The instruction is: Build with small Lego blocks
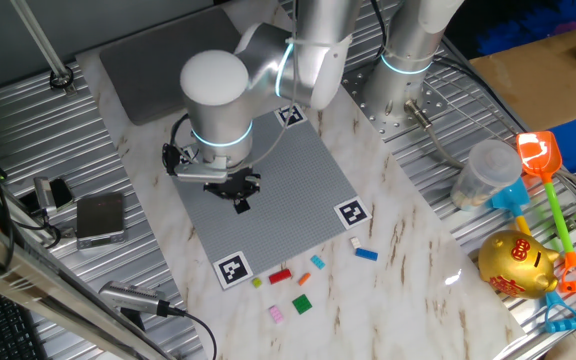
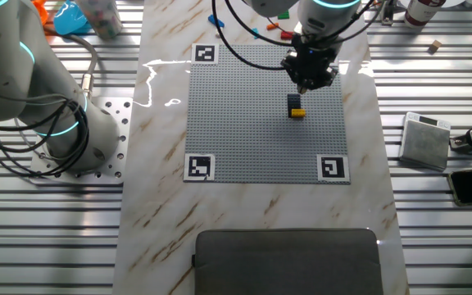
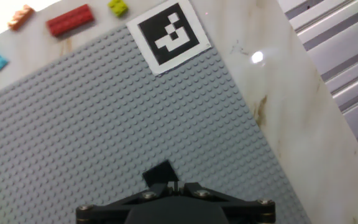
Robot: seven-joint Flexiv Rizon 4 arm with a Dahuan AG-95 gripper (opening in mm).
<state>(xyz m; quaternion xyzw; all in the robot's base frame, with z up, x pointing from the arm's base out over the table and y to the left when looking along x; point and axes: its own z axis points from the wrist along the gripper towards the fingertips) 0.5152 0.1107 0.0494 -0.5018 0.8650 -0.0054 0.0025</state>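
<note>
Lego blocks (image 2: 297, 109) sit stacked on the grey plate (image 2: 244, 123), just beside our hand (image 2: 308, 82). Our hand is clenched.

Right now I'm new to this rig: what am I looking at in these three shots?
One robot arm with a two-finger pincer works over a marble table. Two pictures come from fixed cameras on different sides. The third looks along the fingers from the hand. A grey studded plate lies on the table, with a small yellow-and-black stack on it near the pincer. Loose blocks, among them a red one, lie beside the plate. The pincer holds nothing.
</note>
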